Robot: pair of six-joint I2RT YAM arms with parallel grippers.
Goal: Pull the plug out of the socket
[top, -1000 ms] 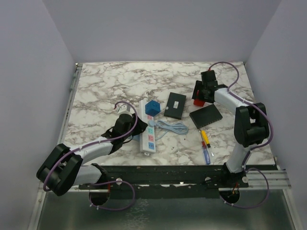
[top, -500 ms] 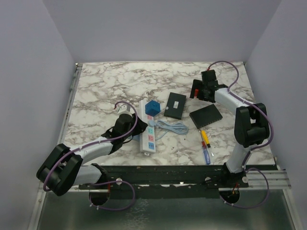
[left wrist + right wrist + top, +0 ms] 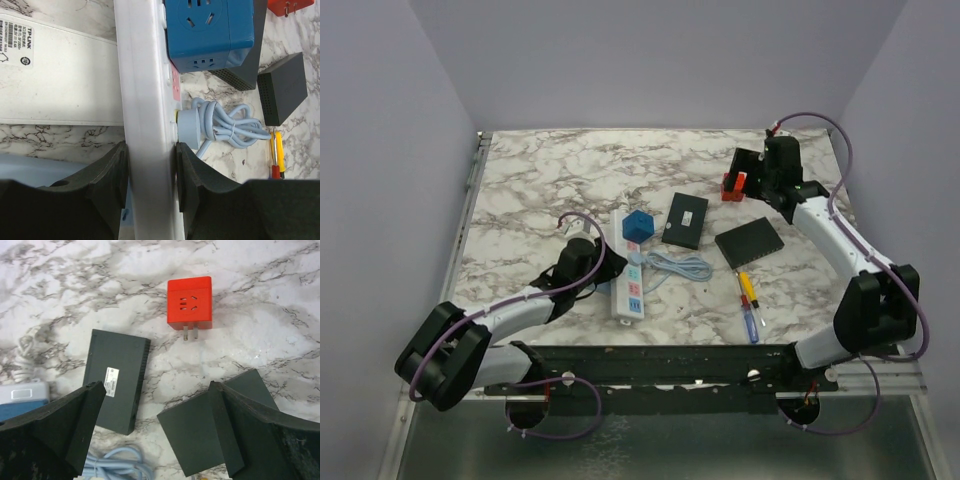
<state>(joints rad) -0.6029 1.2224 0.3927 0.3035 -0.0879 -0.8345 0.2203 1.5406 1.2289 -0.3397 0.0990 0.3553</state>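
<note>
Marble table (image 3: 540, 180), walls on three sides, open marble toward 11 o'clock | socket (image 3: 629, 278) long, white, pastel panels, 7 o'clock of centre, my left gripper (image 3: 150, 170) clamped across it | red plug (image 3: 189, 303) lying unplugged at 2 o'clock, prongs bared | my right gripper (image 3: 156, 390) spread wide, holding nothing

Left gripper (image 3: 604, 262) at socket (image 3: 629, 280), red plug (image 3: 732, 186) well apart

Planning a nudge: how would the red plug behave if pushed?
The red plug looks like rigid, boxy plastic, so it would probably slide rather than roll. Its smooth faces may slip in fingers, and the prongs could snag.
</note>
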